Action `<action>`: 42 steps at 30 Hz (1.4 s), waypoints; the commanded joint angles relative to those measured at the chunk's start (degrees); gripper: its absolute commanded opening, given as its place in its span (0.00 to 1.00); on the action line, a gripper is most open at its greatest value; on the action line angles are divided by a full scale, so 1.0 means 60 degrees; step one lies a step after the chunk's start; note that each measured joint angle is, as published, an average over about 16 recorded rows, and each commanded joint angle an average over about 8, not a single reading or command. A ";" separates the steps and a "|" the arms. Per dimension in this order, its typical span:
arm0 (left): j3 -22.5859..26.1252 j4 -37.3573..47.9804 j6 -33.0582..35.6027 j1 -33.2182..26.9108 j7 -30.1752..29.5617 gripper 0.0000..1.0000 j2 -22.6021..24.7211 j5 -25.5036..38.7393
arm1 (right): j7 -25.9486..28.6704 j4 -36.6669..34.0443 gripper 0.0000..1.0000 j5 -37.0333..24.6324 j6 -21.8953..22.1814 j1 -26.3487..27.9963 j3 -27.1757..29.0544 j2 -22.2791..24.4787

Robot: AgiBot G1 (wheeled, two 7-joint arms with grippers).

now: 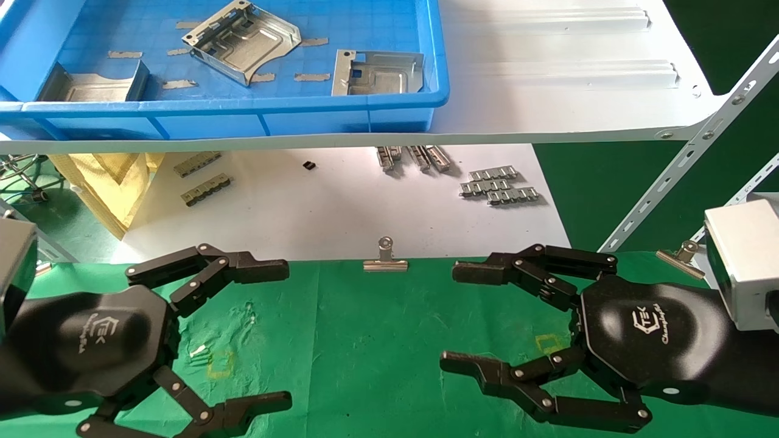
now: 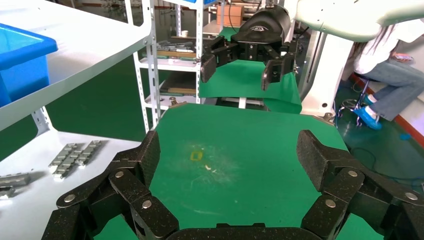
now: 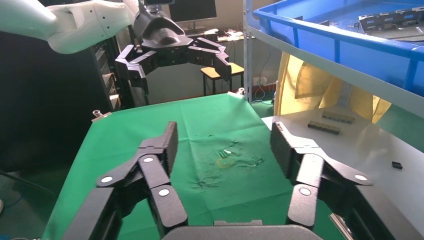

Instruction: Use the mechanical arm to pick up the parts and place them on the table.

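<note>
Three silver sheet-metal parts lie in the blue bin [image 1: 243,112] on the white shelf: one in the middle [image 1: 243,39], one at the right [image 1: 377,73], one at the left [image 1: 91,85]. My left gripper [image 1: 274,337] is open and empty, low over the green table cloth [image 1: 365,340] at its left side. It also shows in the left wrist view [image 2: 230,155] above a yellow square mark [image 2: 197,155]. My right gripper [image 1: 456,316] is open and empty over the cloth's right side. It also shows in the right wrist view [image 3: 223,145]. Both are well short of the bin.
The white shelf [image 1: 548,79] overhangs a white sheet [image 1: 341,207] behind the table, with ridged metal strips [image 1: 499,185] on it. A silver binder clip [image 1: 385,258] grips the cloth's far edge. A slanted shelf brace [image 1: 688,170] stands at the right. A yellow bag [image 1: 115,176] hangs at the left.
</note>
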 commanded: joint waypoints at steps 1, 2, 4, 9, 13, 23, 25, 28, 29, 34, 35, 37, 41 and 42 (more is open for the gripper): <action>0.0000 0.0000 0.0000 0.0000 0.0000 1.00 0.0000 0.0000 | 0.0000 0.0000 0.00 0.0000 0.0000 0.0000 0.0000 0.0000; 0.0000 0.0000 0.0000 0.0000 0.0000 1.00 0.0000 0.0000 | 0.0000 0.0000 0.00 0.0000 0.0000 0.0000 0.0000 0.0000; 0.0000 0.0000 0.0000 0.0000 0.0000 1.00 0.0000 0.0000 | 0.0000 0.0000 0.00 0.0000 0.0000 0.0000 0.0000 0.0000; 0.0000 0.0000 0.0000 0.0000 0.0000 1.00 0.0000 0.0000 | 0.0000 0.0000 0.00 0.0000 0.0000 0.0000 0.0000 0.0000; -0.0001 -0.0006 0.0000 0.0005 -0.0002 1.00 -0.0002 -0.0002 | 0.0000 0.0000 0.00 0.0000 0.0000 0.0000 0.0000 0.0000; -0.0063 -0.0174 -0.0286 -0.0939 -0.0112 1.00 0.0036 0.0341 | 0.0000 0.0000 0.00 0.0000 0.0000 0.0000 0.0000 0.0000; -0.0019 -0.0121 -0.0533 -0.1626 -0.0271 1.00 0.0143 0.0690 | 0.0000 0.0000 0.00 0.0000 0.0000 0.0000 0.0000 0.0000; 0.0257 0.0268 -0.0985 -0.2953 -0.0670 1.00 0.0473 0.1579 | 0.0000 -0.0001 0.00 0.0000 0.0000 0.0000 0.0000 0.0000; 0.0412 0.0502 -0.1124 -0.3447 -0.0840 1.00 0.0642 0.1953 | 0.0000 -0.0001 0.00 0.0000 0.0000 0.0000 0.0000 0.0000; 0.1420 0.2535 -0.1684 -0.5909 -0.1489 1.00 0.1792 0.4092 | 0.0000 -0.0001 0.00 0.0000 0.0000 0.0000 -0.0001 0.0000; 0.1628 0.3103 -0.1793 -0.6366 -0.1547 1.00 0.2069 0.4517 | 0.0000 -0.0001 0.00 0.0000 0.0000 0.0000 -0.0001 0.0000; 0.2006 0.4274 -0.2046 -0.7214 -0.1560 1.00 0.2613 0.5309 | 0.0000 -0.0001 0.00 0.0000 0.0000 0.0000 -0.0001 0.0000; 0.2565 0.6564 -0.2649 -0.8583 -0.1367 1.00 0.3578 0.6512 | -0.0001 -0.0001 0.00 0.0001 0.0000 0.0000 -0.0001 0.0000; 0.2662 0.7058 -0.2773 -0.8848 -0.1291 1.00 0.3768 0.6721 | -0.0001 -0.0001 0.00 0.0001 0.0000 0.0000 -0.0001 0.0000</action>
